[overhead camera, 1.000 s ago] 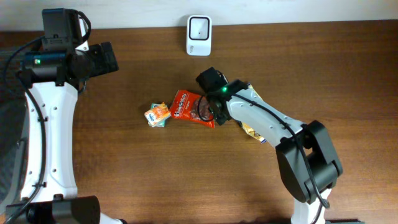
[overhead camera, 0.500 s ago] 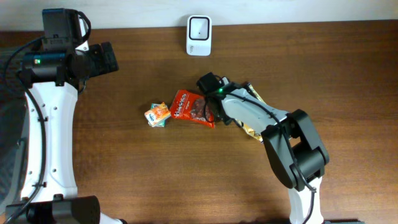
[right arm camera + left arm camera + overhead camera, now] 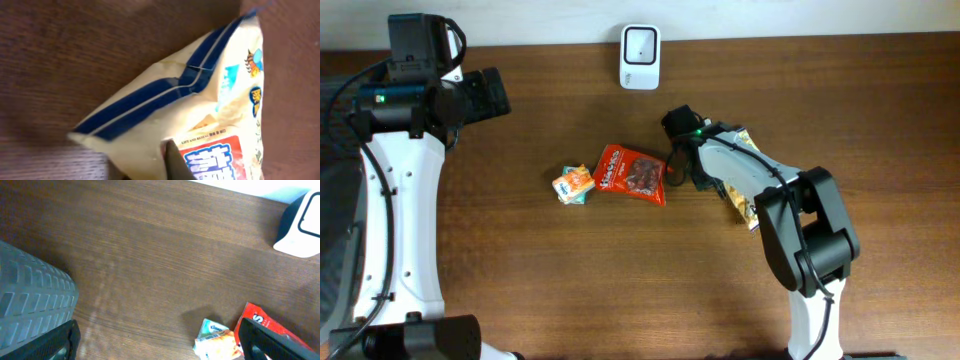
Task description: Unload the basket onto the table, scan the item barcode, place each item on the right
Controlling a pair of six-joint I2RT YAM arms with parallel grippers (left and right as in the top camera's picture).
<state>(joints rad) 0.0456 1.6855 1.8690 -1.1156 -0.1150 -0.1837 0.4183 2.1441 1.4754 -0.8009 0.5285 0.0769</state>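
Cream bag [image 3: 150, 100] looks pinched in the tightly closed right gripper [image 3: 688, 150]; lift gently, keep it flat, and present it to the far scanner [image 3: 640, 43].

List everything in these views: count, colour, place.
scanner: one, white, middle of the table's far edge.
red packet: one, red, middle of the table.
small carton: one, orange and white, just left of the red packet.
yellow packet: one, pale yellow with blue stripes, right of the red packet, partly under the right arm.
table: one, brown wood.
grey ribbed thing: one, left edge of the left wrist view; cannot tell what it is.
left gripper: black, open, over the table's far left.
right gripper: black, shut on the yellow packet.
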